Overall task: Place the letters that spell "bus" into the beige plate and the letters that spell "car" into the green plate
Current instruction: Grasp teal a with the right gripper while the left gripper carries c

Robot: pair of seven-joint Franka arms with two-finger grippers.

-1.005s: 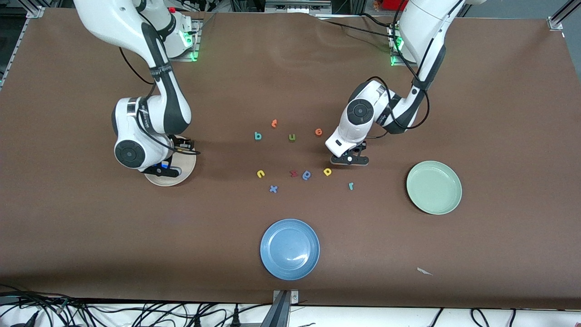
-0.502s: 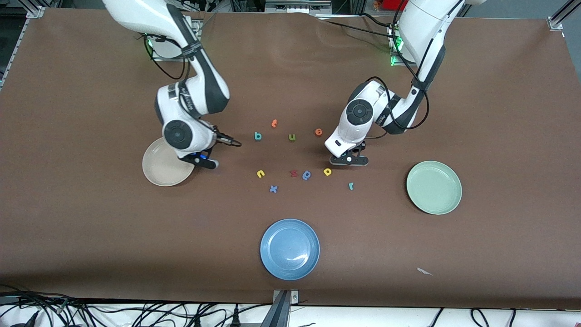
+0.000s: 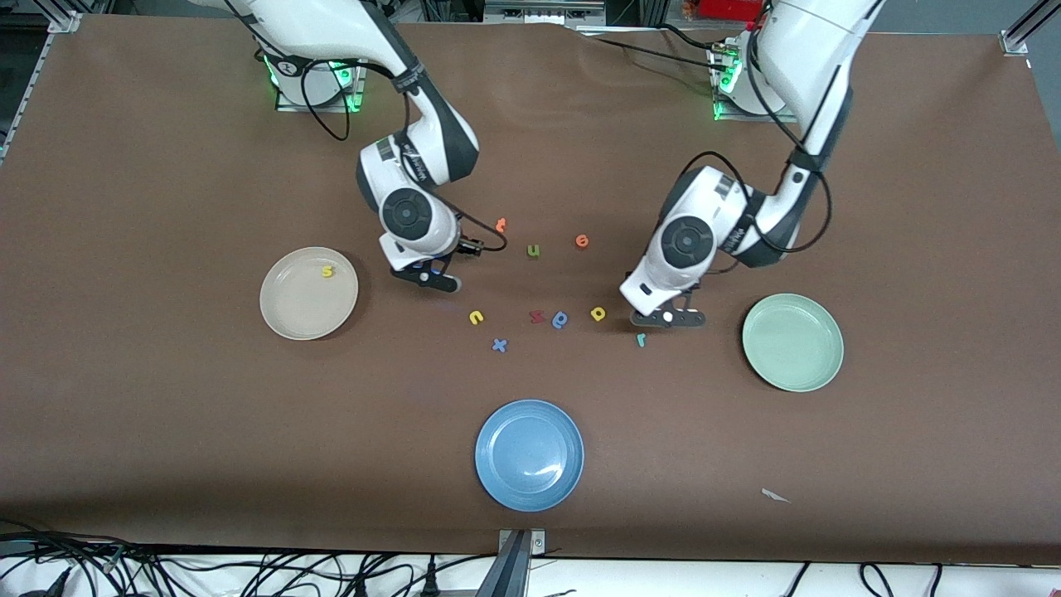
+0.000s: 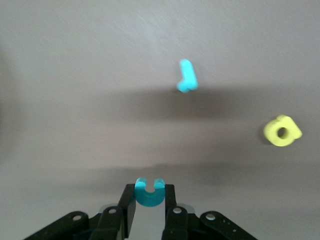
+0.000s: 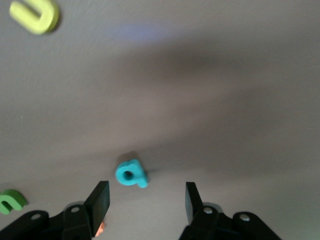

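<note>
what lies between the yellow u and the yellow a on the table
In the front view, between the yellow u and the yellow a lie a dark red letter and a blue letter.

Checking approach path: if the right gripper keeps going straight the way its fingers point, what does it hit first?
Most likely the teal "b" on the table. The right gripper is open above it, with the letter nearer one finger than centred. Height above it is unclear.

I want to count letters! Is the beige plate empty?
No. The beige plate holds one letter, the yellow "s", lying inside near its rim.
</note>
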